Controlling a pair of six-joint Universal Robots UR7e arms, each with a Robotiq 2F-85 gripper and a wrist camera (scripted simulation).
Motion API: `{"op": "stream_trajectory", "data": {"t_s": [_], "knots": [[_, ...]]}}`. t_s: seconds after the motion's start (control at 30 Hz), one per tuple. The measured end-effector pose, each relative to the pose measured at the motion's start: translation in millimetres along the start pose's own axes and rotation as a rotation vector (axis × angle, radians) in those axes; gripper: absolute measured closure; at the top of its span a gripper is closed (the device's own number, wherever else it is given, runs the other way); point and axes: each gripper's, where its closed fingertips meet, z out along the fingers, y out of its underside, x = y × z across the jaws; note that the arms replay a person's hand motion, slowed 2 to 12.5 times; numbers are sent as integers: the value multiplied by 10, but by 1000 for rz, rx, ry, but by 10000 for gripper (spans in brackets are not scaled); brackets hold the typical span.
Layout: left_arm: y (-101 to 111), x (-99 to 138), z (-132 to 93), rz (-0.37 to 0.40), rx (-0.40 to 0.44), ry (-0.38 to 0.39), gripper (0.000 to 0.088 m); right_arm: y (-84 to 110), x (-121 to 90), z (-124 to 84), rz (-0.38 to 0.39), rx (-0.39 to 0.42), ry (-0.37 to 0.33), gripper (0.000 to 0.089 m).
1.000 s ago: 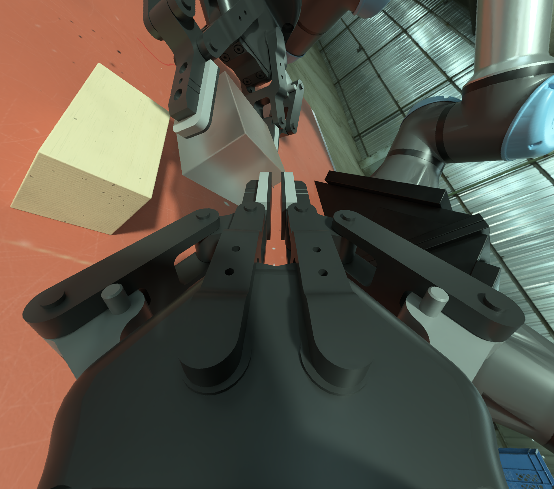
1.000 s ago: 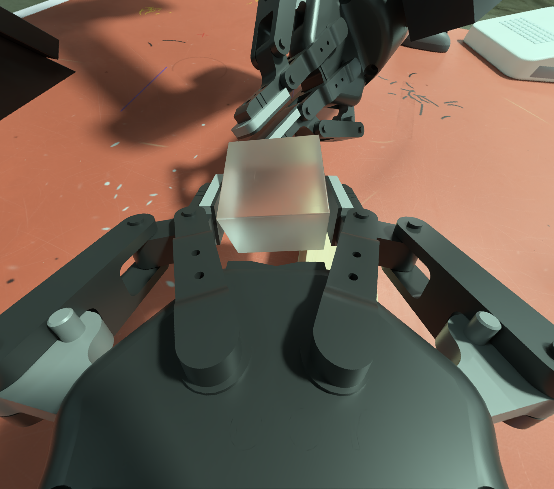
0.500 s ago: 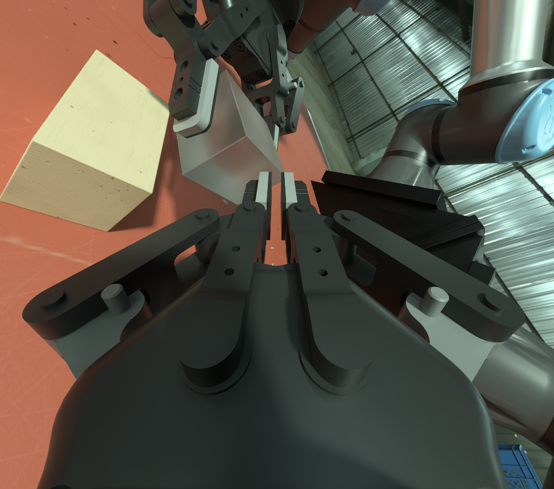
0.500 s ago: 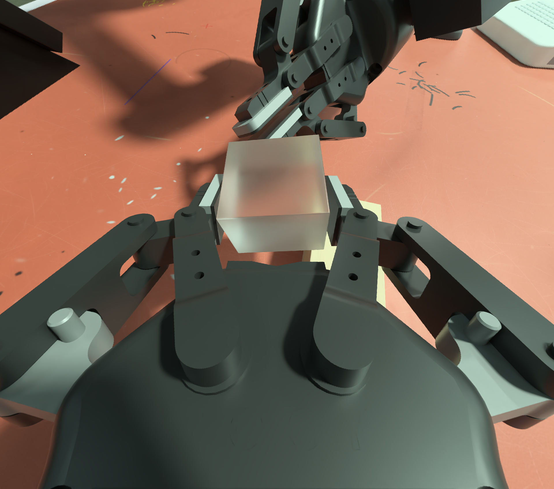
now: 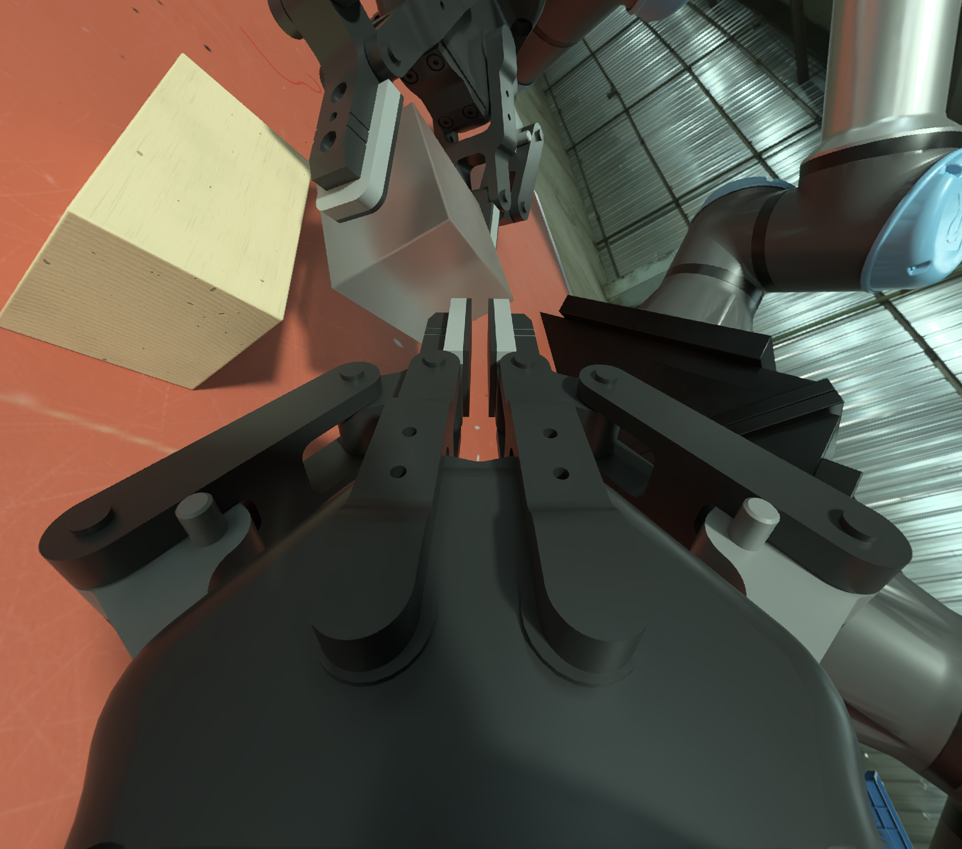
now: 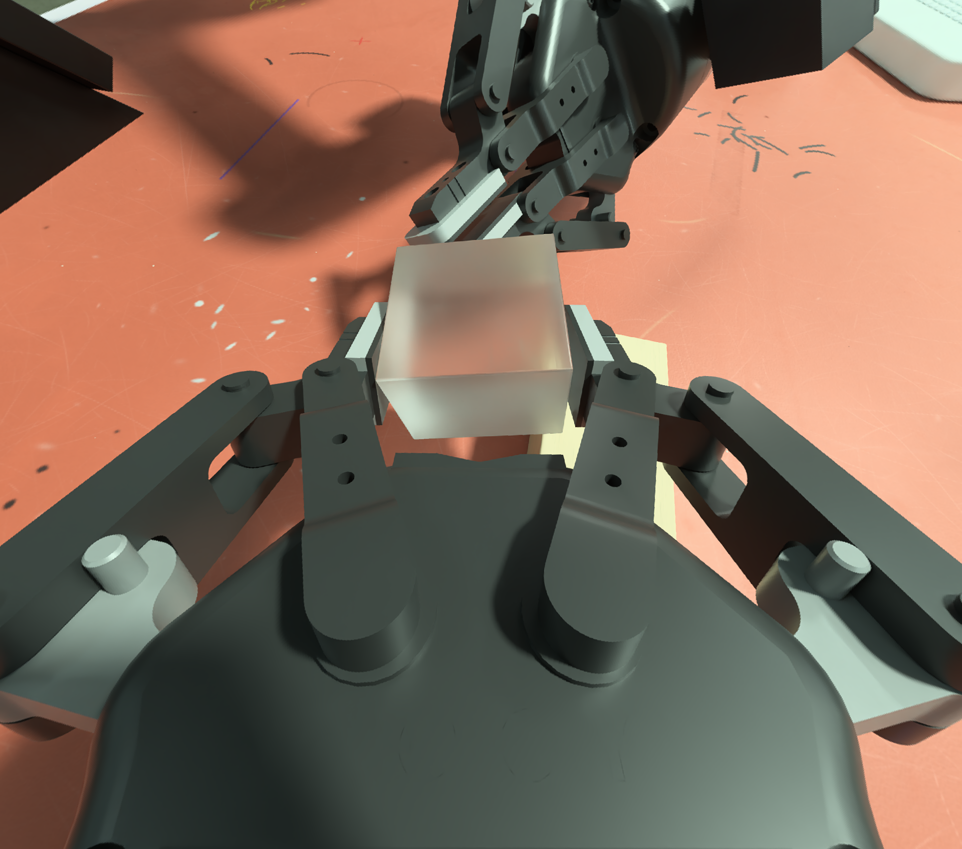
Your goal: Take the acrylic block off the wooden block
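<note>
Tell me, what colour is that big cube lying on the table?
Pale cream-yellow with fine wood grain; the wooden block shows best in the left wrist view.

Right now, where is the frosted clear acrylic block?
The frosted clear acrylic block sits clamped in the right gripper, off the pale wooden block, the shut left gripper just beyond.

scuffed red table (image 6: 156, 210); white device (image 6: 921, 43) on it; corrugated metal wall (image 5: 703, 111).

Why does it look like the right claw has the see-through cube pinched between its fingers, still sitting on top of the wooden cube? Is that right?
Not quite. The right gripper does pinch the acrylic block, but the block is no longer on the wooden block. The left wrist view shows it held off to the side, apart from the wood.
</note>
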Motion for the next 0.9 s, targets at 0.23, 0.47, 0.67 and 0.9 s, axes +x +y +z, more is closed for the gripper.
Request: {"op": "stream_trajectory", "data": {"t_s": [0.23,0.47,0.67,0.9], "knots": [[12,-13,14,-7,-2,2,827,2,6,-7,7,-2,2,356],[11,-16,13,-11,1,6,828,-22,14,-15,9,9,6,357],[5,-22,7,-16,8,7,828,-66,18,-27,14,27,8,359],[-5,-34,-1,-26,19,14,828,-105,21,-42,10,44,13,359]]}}
